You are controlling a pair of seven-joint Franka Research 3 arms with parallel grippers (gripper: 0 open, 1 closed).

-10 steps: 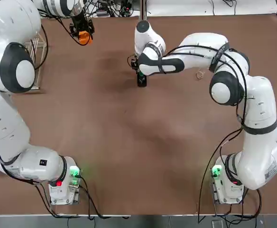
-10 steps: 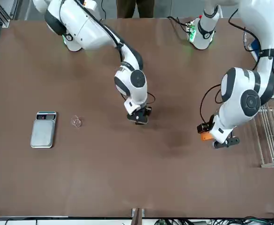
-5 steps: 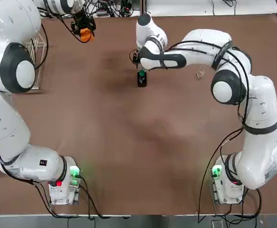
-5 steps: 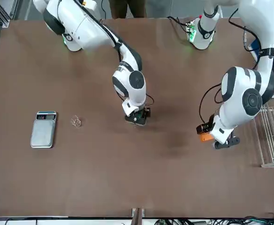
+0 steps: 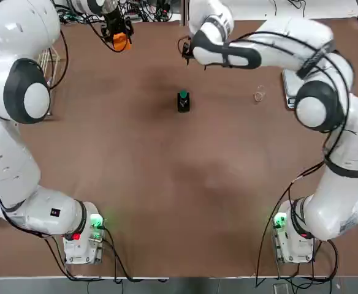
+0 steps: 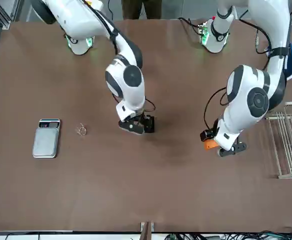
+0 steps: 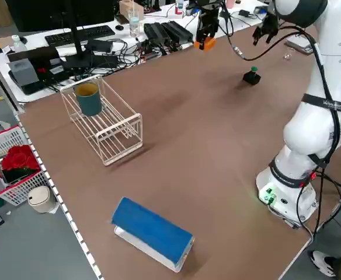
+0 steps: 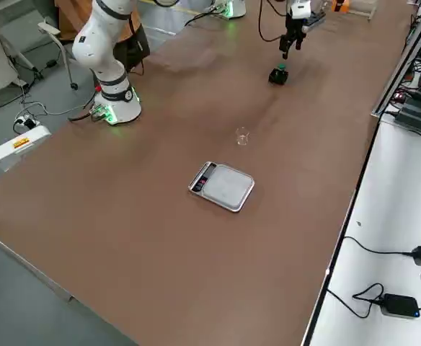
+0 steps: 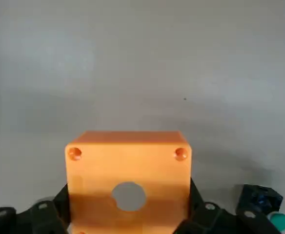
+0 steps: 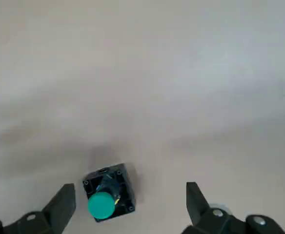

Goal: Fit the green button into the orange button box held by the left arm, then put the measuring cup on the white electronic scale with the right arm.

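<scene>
- Green button (image 5: 183, 96) is seen in the top view, seated upright on a small black block (image 5: 183, 104) at mid-counter and gripped by nothing; the right gripper (image 5: 187, 51) is raised beyond it, and the measuring cup (image 5: 259, 95) is left untouched on the counter (image 5: 167, 184).
- From the front, the orange button box (image 6: 209, 144) is pinched in the left gripper (image 6: 221, 145) above the counter, well apart from the button; the white electronic scale (image 6: 45, 138) is bare, the cup just beside it. Neither step is judged done.
- In the left side view, both arms are stretched toward the far edge, past a wire rack (image 7: 106, 122).
- In the right side view, cup and scale are shown near each other, far from both grippers.
- By the left wrist view, the box's round hole is shown empty, the fingers (image 9: 40, 214) pressed on its sides.
- By the right wrist view, the fingers (image 10: 62, 204) are spread wide and empty above the button.
</scene>
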